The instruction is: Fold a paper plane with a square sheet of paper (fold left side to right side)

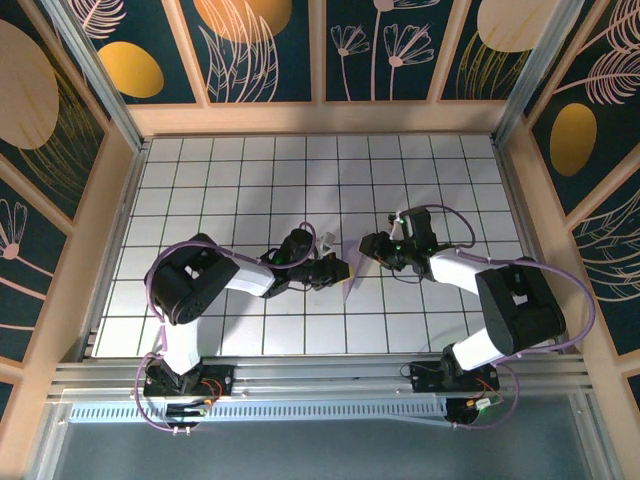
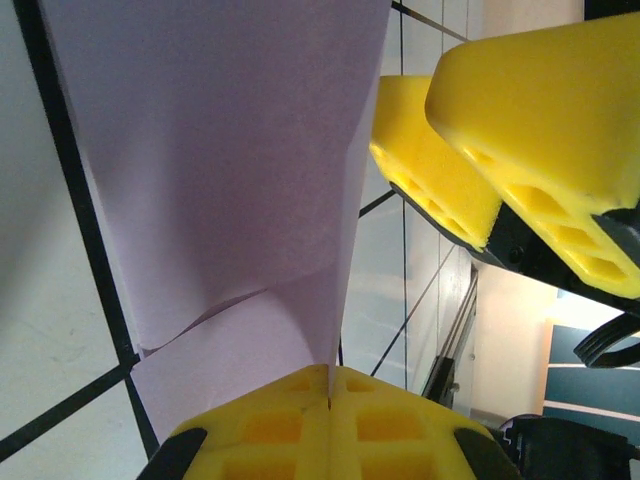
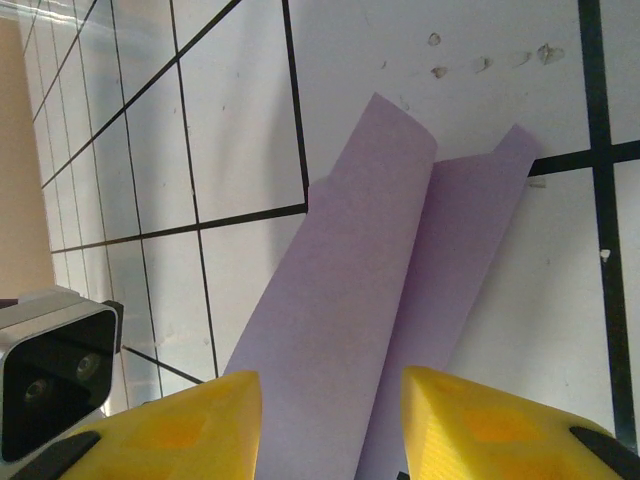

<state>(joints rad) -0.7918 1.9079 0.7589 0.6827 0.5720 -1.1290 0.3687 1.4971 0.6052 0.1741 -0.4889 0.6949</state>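
The paper [image 1: 349, 282] is already down to a narrow, layered strip with creases. I judge the early folds done and the closing left-over-right fold, with its pressing flat, not yet finished, since one flap curls up. The left gripper [image 2: 328, 378] is pinched together on the strip's near edge, the paper stretching away ahead of its fingertips, while the right gripper [image 3: 330, 395] has its jaws apart, the paper running out ahead from between its fingers.
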